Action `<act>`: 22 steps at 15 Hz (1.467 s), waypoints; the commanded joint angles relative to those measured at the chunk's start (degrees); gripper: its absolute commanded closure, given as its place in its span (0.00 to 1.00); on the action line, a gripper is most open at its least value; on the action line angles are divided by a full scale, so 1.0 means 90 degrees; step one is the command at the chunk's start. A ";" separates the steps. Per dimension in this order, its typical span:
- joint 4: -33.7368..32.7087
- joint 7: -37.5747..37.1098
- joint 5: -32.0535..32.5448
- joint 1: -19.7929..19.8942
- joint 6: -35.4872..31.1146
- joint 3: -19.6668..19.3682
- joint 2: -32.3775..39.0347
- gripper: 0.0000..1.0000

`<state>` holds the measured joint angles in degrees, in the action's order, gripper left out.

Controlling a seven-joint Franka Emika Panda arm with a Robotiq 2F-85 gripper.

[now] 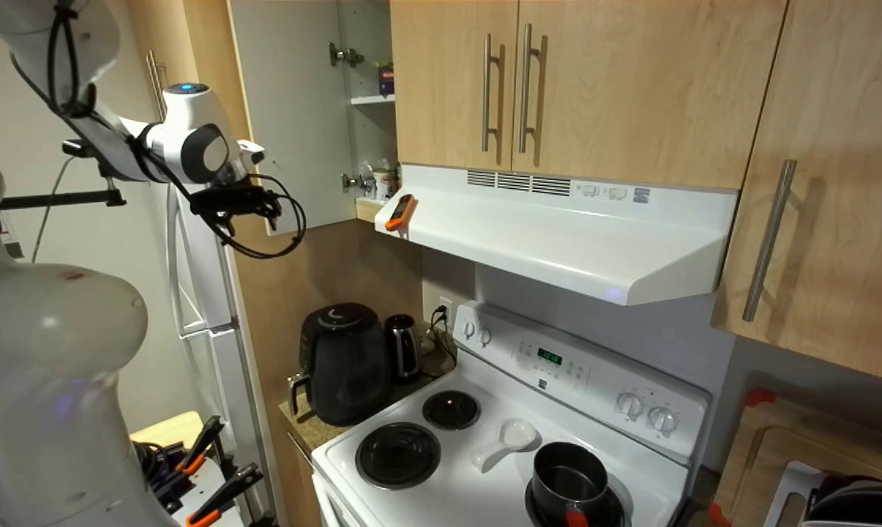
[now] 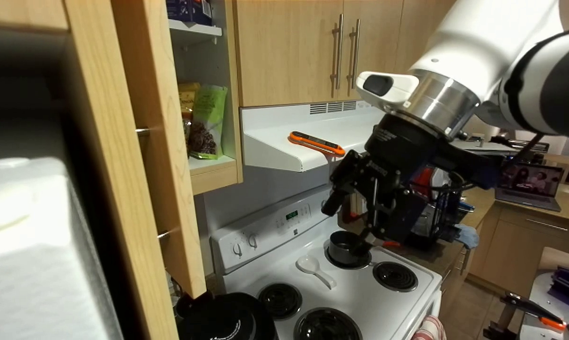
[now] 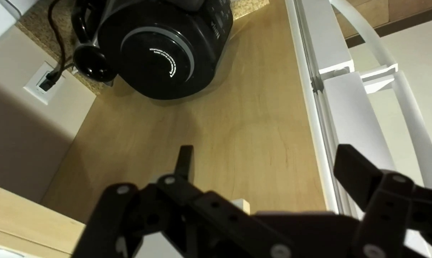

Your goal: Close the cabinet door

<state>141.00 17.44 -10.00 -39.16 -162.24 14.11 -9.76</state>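
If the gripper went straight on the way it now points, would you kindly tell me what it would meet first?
Probably the wooden side panel, which shows beyond the open gripper in the wrist view; depth is unclear, so it might brush the cabinet door first.

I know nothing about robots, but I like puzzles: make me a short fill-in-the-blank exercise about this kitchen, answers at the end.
1. The cabinet door stands wide ____, letting a shelf show.
2. The jaws of the gripper stand ____, not touching each other.
3. The stove has ____ burners.
4. The edging of the gadget on the range hood is ____.

Missing words: open; apart; four; orange.
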 commanded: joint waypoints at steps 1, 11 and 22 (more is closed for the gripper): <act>-0.0606 0.0430 -0.0143 0.0146 0.0651 -0.0072 0.0027 0.00; -0.1481 0.0360 -0.0215 0.0330 0.1071 0.0134 -0.0029 0.00; -0.2053 0.0238 -0.0657 0.0334 0.0848 0.0157 -0.0103 0.00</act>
<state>123.19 18.69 -13.10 -37.27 -153.80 14.82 -9.97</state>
